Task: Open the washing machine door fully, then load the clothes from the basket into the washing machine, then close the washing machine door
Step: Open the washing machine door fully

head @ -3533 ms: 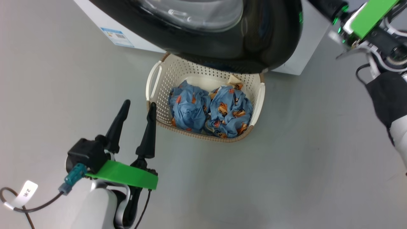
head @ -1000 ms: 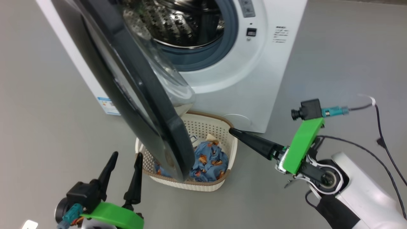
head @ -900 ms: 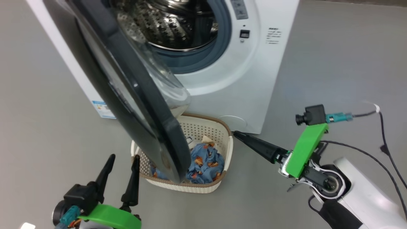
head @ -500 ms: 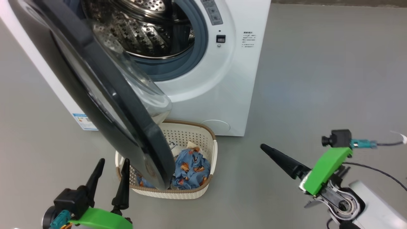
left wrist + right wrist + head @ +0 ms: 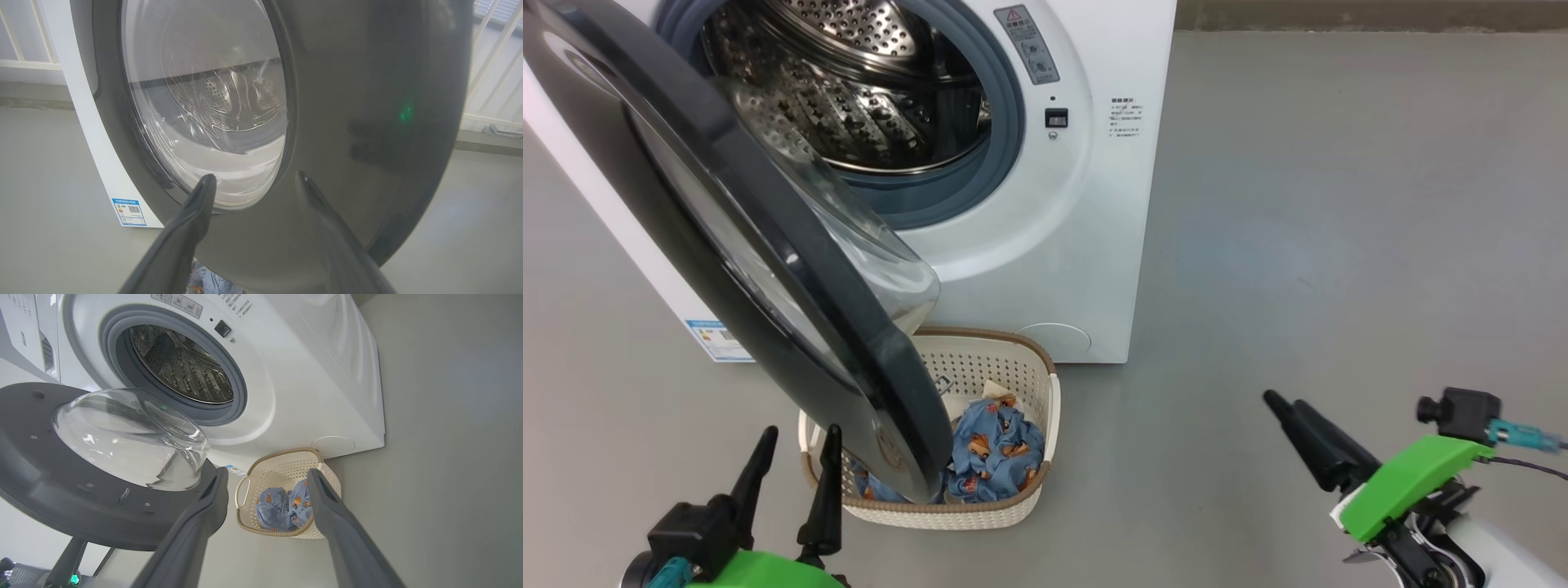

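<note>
Two spread, empty: left gripper [image 5: 801, 430] just beside basket [image 5: 931, 518], right gripper [image 5: 1282, 402] well apart

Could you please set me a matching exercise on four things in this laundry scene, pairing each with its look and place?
Things:
1. door
2. basket
3. clothes
4. drum

Look and place:
A. blue, crumpled in the basket
B. perforated steel, inside the machine
C. cream, on the floor before the machine
D. black-rimmed, standing open over the basket

Pairs: 1-D, 2-C, 3-A, 4-B
</note>
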